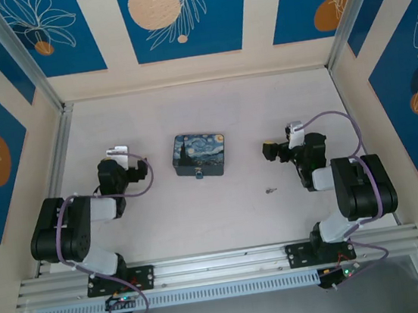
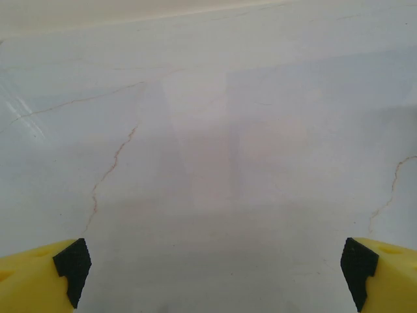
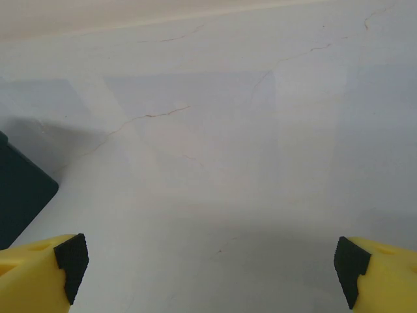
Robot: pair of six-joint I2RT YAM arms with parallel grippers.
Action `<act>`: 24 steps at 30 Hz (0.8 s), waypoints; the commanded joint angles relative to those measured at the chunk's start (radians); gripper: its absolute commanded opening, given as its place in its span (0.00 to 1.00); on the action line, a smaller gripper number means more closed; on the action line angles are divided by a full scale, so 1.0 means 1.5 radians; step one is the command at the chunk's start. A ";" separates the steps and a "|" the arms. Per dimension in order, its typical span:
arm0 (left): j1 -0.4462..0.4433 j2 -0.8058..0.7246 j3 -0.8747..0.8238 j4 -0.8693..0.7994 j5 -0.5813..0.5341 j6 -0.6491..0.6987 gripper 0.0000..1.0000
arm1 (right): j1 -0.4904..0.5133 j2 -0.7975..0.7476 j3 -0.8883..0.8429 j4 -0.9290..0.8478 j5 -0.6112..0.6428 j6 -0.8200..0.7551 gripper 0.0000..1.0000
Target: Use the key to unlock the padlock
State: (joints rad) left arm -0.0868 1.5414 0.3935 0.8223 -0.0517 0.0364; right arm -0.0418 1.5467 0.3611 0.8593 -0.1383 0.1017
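Left hand [image 2: 215, 268] and right hand [image 3: 211, 266] spread wide over open table [image 2: 208, 130], box [image 3: 19, 189] edge nearby.

Lab robot cell: aluminium rails [image 1: 222, 265], printed wall panels [image 1: 176, 15].

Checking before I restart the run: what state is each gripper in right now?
The left gripper: open, holding nothing.
The right gripper: open, holding nothing.

Tiny padlock [image 1: 198, 175] sits against the box [image 1: 199, 151], near side; grey key [image 1: 272, 190] lies apart, rightward.
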 commanded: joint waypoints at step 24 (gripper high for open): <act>0.018 -0.007 0.010 -0.004 0.028 0.008 1.00 | 0.001 -0.031 0.028 -0.025 0.071 0.008 0.99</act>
State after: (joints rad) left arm -0.0784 1.5414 0.3973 0.8188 -0.0349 0.0364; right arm -0.0429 1.5436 0.3931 0.8196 -0.0677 0.0975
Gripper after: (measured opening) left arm 0.998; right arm 0.991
